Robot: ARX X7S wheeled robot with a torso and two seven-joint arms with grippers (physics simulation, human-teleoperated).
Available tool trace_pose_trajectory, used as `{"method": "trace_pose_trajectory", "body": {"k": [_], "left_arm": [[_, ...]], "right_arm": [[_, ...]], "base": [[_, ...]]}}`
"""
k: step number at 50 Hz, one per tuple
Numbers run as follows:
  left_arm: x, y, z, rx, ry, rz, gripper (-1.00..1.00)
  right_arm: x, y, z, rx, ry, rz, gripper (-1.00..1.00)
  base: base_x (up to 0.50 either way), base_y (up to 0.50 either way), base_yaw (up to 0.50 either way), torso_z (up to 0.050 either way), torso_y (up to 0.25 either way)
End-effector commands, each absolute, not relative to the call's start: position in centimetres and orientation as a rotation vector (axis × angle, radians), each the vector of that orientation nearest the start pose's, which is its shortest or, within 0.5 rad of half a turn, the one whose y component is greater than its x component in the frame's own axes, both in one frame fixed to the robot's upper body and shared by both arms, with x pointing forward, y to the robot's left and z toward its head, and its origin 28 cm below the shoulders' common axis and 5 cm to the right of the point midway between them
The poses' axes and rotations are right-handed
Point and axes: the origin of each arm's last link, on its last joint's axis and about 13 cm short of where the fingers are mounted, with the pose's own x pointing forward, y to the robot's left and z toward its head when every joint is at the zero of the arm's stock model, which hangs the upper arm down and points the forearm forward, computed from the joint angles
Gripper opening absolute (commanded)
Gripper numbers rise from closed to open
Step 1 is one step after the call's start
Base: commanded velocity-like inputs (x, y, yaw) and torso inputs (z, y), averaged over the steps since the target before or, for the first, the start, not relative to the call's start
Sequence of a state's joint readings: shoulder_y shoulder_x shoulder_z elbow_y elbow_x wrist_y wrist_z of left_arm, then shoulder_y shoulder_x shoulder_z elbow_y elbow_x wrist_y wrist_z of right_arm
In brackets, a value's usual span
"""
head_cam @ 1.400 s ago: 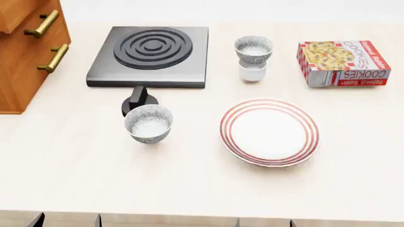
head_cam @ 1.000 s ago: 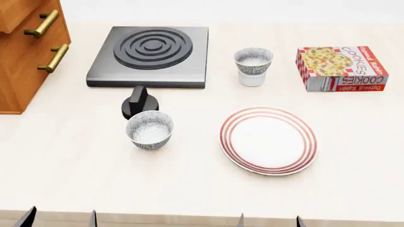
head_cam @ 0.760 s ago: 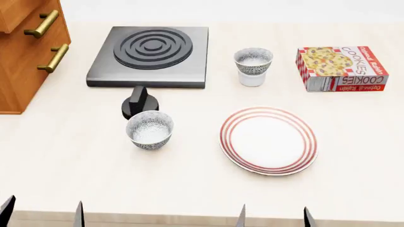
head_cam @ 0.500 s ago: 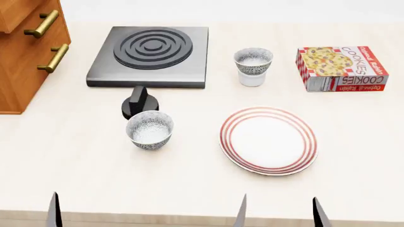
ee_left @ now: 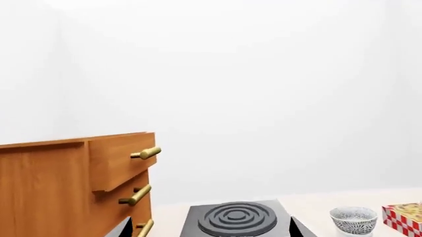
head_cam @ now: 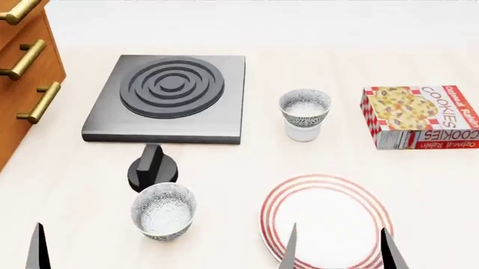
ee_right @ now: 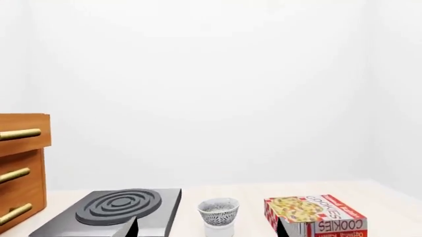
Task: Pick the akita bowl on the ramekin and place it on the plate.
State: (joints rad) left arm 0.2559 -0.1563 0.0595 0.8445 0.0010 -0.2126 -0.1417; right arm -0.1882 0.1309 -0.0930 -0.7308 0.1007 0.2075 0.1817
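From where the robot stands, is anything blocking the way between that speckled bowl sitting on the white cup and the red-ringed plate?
Nothing visible does. In the head view the akita bowl sits on the ramekin, and only bare counter lies between it and the plate. The cookie box stands off to the side.

Counter (head_cam: 224,168) carries hob (head_cam: 168,98), knob (head_cam: 152,168), bowl (head_cam: 164,210), ramekin (head_cam: 302,131), plate (head_cam: 327,221), cookie box (head_cam: 420,116)

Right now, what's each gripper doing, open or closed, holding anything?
Left gripper: open, nothing held.
Right gripper: open, empty.
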Motion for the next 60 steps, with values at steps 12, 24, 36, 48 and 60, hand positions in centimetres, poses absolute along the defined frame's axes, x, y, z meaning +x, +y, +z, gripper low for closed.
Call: {"method": "trace_pose_trajectory", "body": {"k": [12,24,36,48,60], "left_arm": [[13.68,21.14,12.94,0.096,-0.37,0.017,1.0],[13.89,21.07,12.75,0.096,-0.36,0.013,1.0],[13.85,20.95,12.78,0.097,-0.345,-0.001,1.0],[13.82,20.97,12.8,0.095,-0.347,-0.008,1.0],[13.82,20.9,12.74,0.099,-0.341,-0.012,1.0]], "right_arm": [[15.32,-9.22,11.63,0.028,-0.319,-0.005,1.0],[15.42,-9.28,11.59,0.026,-0.315,-0.008,1.0],[15.16,-9.34,11.62,0.041,-0.343,-0.003,1.0],[15.14,-9.27,11.53,0.036,-0.342,0.002,1.0],[15.03,-9.36,12.21,0.036,-0.343,0.0,1.0]], "base": [[0.5,0.0,0.0,0.0,0.0],[0.5,0.0,0.0,0.0,0.001],[0.29,0.0,0.0,0.021,-0.004],[0.0,0.0,0.0,0.05,-0.01],[0.0,0.0,0.0,0.05,-0.009]]}}
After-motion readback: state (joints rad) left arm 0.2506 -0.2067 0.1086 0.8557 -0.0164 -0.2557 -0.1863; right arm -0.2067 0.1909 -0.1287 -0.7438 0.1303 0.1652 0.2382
